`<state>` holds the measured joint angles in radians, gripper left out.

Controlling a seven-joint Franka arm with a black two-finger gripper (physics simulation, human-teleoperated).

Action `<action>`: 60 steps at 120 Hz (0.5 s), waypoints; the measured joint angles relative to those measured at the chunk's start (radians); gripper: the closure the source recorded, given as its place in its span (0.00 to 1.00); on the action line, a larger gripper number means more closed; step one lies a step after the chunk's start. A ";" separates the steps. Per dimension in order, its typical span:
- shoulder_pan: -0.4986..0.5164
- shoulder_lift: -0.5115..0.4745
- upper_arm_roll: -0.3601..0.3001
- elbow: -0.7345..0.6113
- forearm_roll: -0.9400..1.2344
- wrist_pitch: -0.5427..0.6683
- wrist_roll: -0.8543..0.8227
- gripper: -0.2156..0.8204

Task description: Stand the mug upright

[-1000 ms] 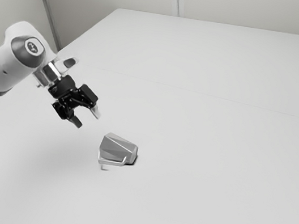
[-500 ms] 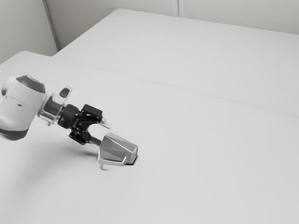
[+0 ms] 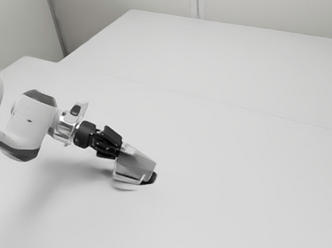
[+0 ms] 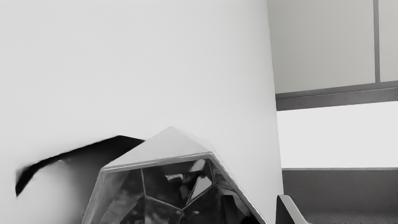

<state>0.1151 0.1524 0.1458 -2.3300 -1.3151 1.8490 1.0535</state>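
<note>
Grey and shiny, the mug [image 3: 137, 166] is tipped sideways, low at the white table [image 3: 237, 193], its wall pinched by your black gripper's [image 3: 122, 153] two fingers, so you seem ready to lift a little and turn its open end up.

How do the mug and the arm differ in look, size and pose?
The mug is grey and faceted; the arm is mostly white and rounded. The mug is much smaller than the arm. The mug is tipped on its side, mouth toward the arm, while the arm reaches in from the exterior view's left, ending in black jaws. Both have shiny silvery-grey parts.
</note>
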 joint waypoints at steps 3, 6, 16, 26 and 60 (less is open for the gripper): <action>0.001 -0.001 0.000 0.000 -0.003 -0.002 0.010 0.81; 0.004 -0.003 0.000 0.000 -0.009 -0.006 0.020 0.83; 0.013 -0.007 0.001 0.000 -0.024 -0.020 0.050 0.89; 0.015 -0.014 0.001 0.000 -0.036 -0.037 0.075 0.92; -0.007 -0.106 -0.003 0.105 0.181 -0.011 0.040 0.96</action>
<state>0.1078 0.0460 0.1431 -2.2247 -1.1346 1.8375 1.0931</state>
